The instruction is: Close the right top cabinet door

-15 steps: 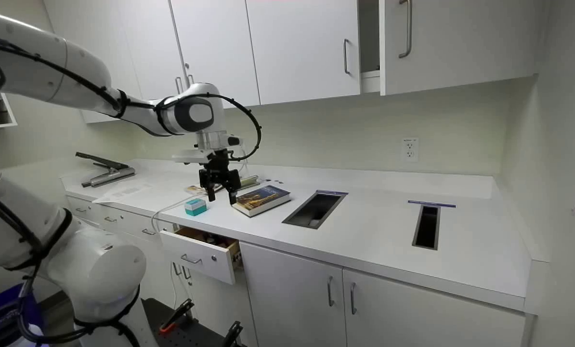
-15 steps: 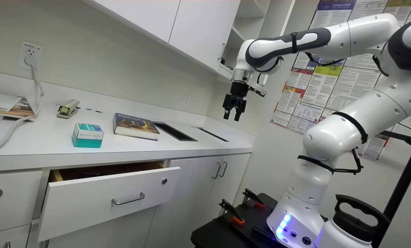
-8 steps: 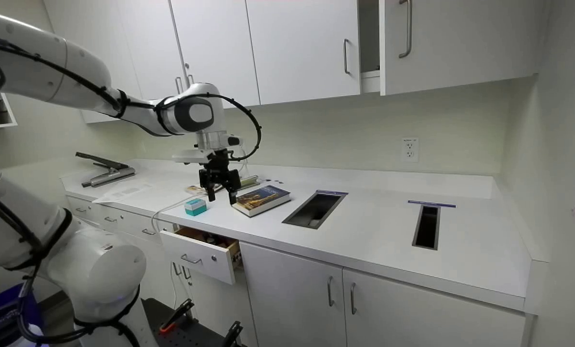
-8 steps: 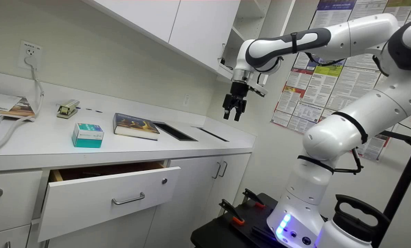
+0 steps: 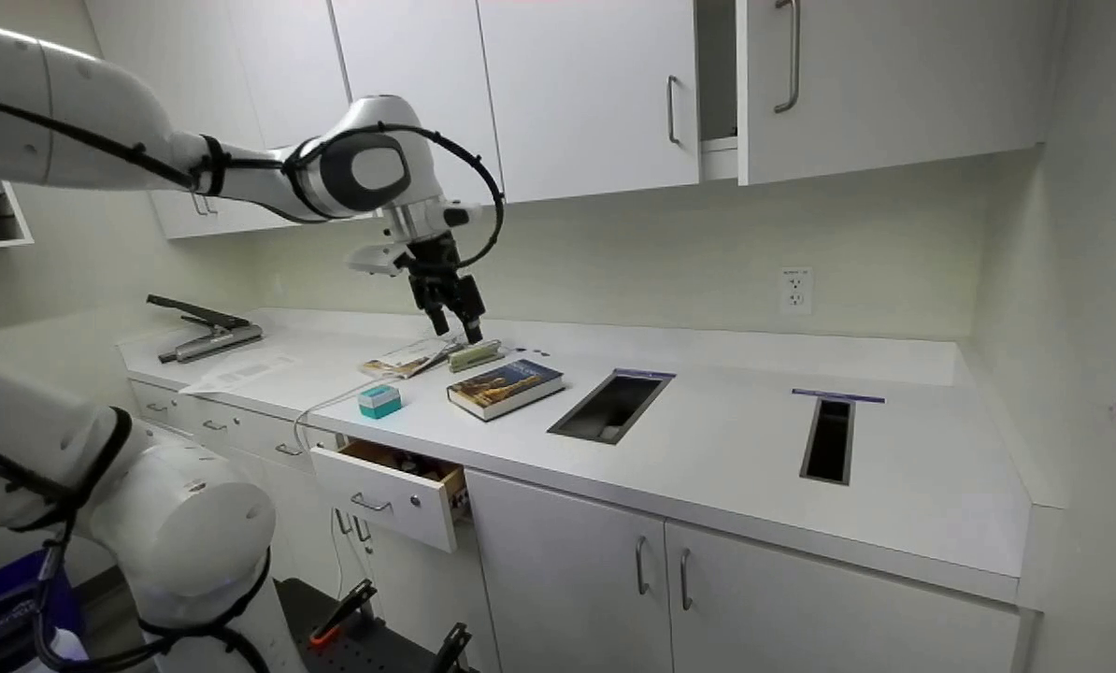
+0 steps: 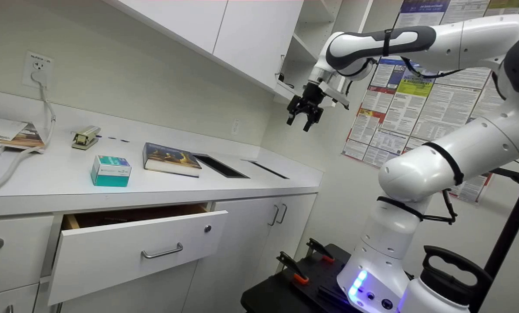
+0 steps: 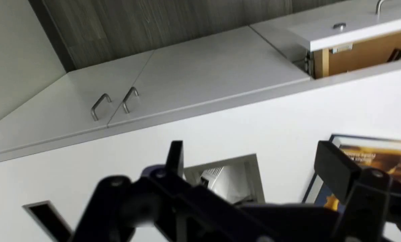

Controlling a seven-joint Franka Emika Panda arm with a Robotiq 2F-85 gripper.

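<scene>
Beneath the bench (image 5: 717, 425), one open drawer (image 6: 124, 243) is holding something dark (image 7: 398, 55); above, one door (image 5: 894, 84) is standing open; gripper (image 6: 299, 124) jaws apart.

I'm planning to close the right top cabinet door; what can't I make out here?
Right top cabinet door: its top, cut off by an exterior view's upper edge.
Upper cabinet interior: mostly hidden behind that door in an exterior view.
White drawer: contents mostly hidden by its own front in an exterior view.
Hardcover book: partly covered by the end effector in the wrist view.
Wall posters: fine print too small in an exterior view.
</scene>
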